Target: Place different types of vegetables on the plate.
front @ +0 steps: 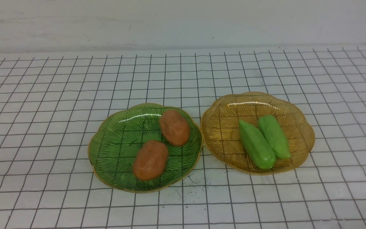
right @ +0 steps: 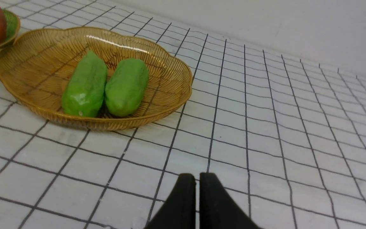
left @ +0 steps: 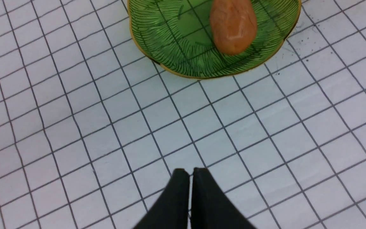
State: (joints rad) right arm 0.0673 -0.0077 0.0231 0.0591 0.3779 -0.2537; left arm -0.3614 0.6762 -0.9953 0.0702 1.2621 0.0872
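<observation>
While the gridded counter [front: 43, 95] fills the front view, a green plate [front: 113, 149] at centre holds two orange-brown potatoes [front: 150, 160], and an amber plate [front: 221, 133] right of centre holds two green cucumbers [front: 256, 144] touching side by side. Both are well apart from the left end effector [left: 191, 171] and right end effector [right: 197, 176], each clenched and empty, at the bottom of its wrist frame. No writing shows.

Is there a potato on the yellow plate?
No, the yellow plate holds only two cucumbers; both potatoes lie on the green plate.
</observation>
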